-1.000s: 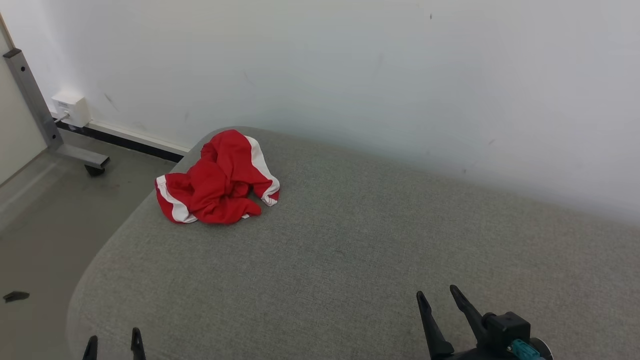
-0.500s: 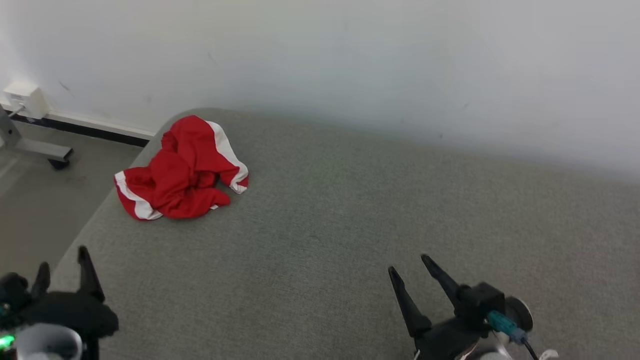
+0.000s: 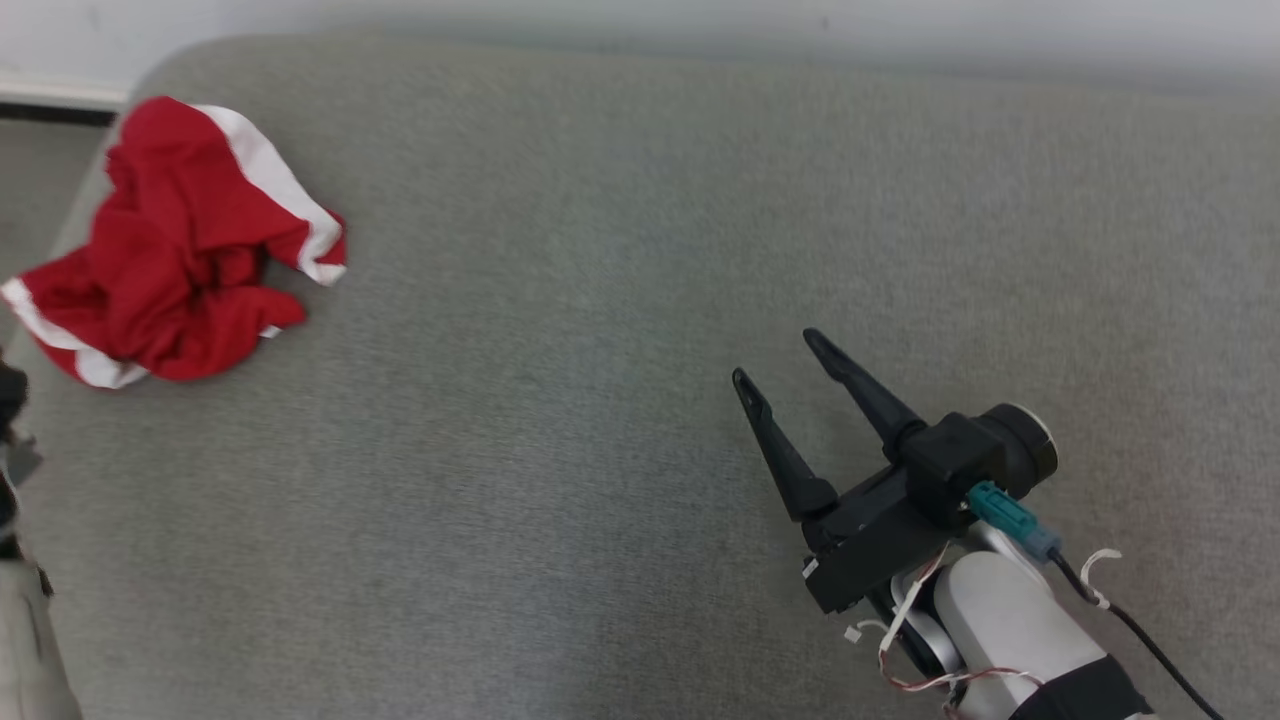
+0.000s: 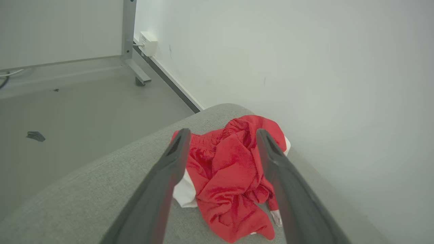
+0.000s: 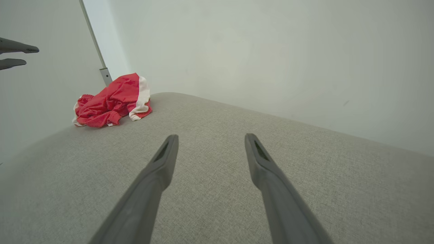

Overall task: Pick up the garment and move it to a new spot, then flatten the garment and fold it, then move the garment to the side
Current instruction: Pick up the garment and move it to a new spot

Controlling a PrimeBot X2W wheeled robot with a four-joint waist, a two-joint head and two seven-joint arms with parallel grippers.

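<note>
Both apart and empty: left pincer [image 4: 222, 132] and right pincer [image 3: 776, 358]. Red garment [image 3: 170, 270] with white trim lies crumpled at the far-left corner of the grey padded surface [image 3: 600, 250], near the wall [image 5: 271, 51]. Left wrist view frames it between the fingers. Right pincer hovers over bare fabric, well apart from the garment, fingers angled toward it.

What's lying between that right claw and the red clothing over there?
Nothing. In the head view, the grey cushion between the right gripper and the red garment is bare.
</note>
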